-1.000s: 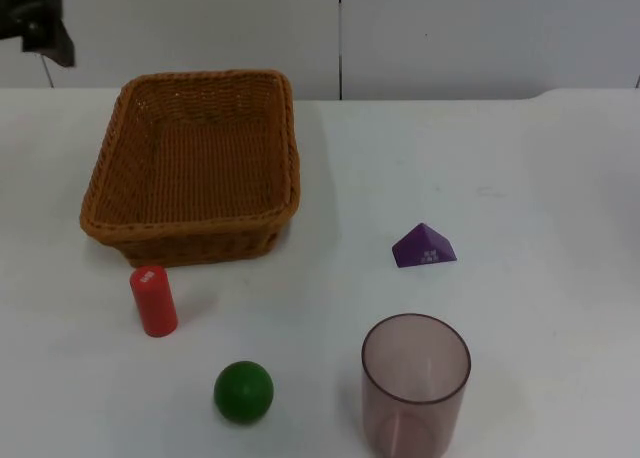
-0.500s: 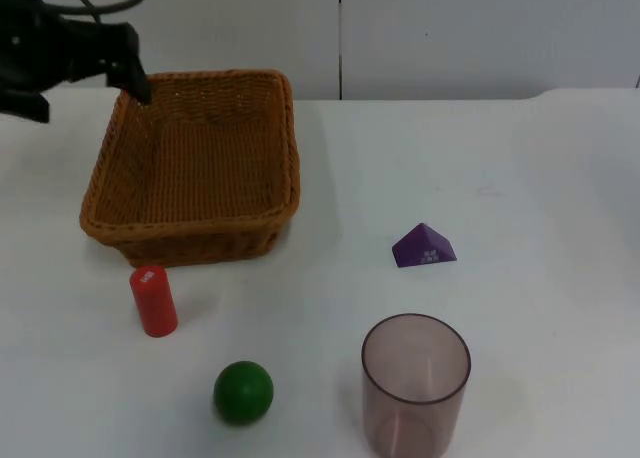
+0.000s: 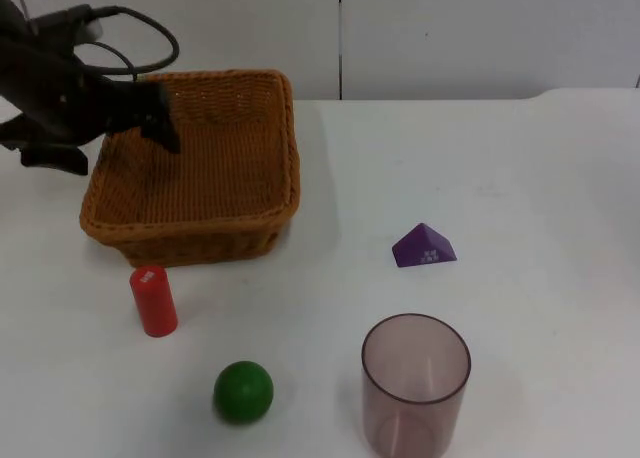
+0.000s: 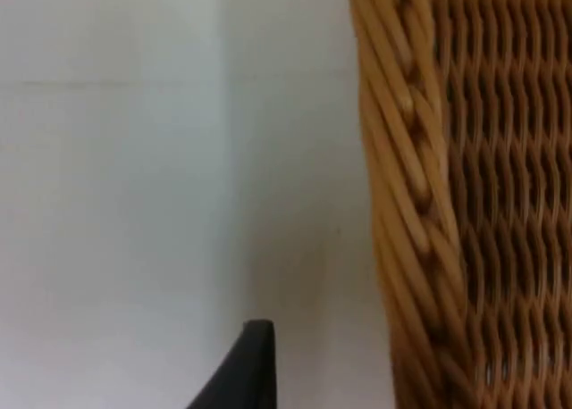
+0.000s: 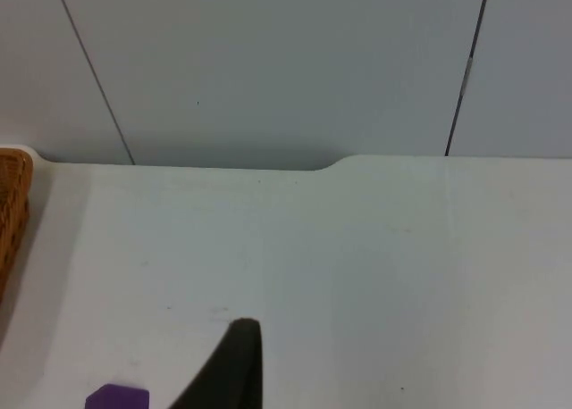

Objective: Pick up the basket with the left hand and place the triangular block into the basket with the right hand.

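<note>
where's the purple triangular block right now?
In the top view the purple triangular block lies on the white table, right of the basket and just behind the clear cup, touching neither.

The left arm (image 3: 60, 88) is matt black with blocky, angular housings. A black, tapered fingertip (image 4: 246, 373) ends it. The right arm's fingertip (image 5: 228, 369) is likewise black and pointed.
</note>
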### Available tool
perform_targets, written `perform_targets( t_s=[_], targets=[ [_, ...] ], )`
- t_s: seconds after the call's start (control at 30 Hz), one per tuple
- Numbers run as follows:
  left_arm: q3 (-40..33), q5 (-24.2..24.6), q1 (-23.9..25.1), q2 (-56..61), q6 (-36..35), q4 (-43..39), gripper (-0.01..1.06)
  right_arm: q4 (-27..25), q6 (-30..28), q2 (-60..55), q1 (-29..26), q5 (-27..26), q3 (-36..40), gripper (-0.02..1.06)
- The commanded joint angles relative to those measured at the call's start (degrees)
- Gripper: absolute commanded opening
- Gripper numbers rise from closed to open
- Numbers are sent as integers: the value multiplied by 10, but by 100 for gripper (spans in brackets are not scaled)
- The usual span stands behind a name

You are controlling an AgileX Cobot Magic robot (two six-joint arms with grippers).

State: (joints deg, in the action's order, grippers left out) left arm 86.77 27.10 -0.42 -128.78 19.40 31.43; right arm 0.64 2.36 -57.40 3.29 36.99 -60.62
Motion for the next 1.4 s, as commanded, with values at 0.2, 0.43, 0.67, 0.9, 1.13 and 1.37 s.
perform_targets(
  t_s=[0.2,0.43,0.67,0.9,1.13,1.37],
  targets=[
    [101,102,-2,-55,-25,-15,105,1,-4,0,-1,8,-2,105],
    [123,130,-2,-67,-76,-86,105,3,-4,0,-1,8,-2,105],
    [123,156,-2,-78,-73,-90,90,5,-4,0,-1,-12,-2,105],
    [123,152,-2,-78,-73,-94,41,5,-4,0,-1,-12,-2,105],
    [123,176,-2,-74,-91,-97,0,6,-4,0,-1,-12,-2,105],
    [122,256,-2,-34,-60,-73,0,6,-18,0,-1,-12,-2,105]
  ],
)
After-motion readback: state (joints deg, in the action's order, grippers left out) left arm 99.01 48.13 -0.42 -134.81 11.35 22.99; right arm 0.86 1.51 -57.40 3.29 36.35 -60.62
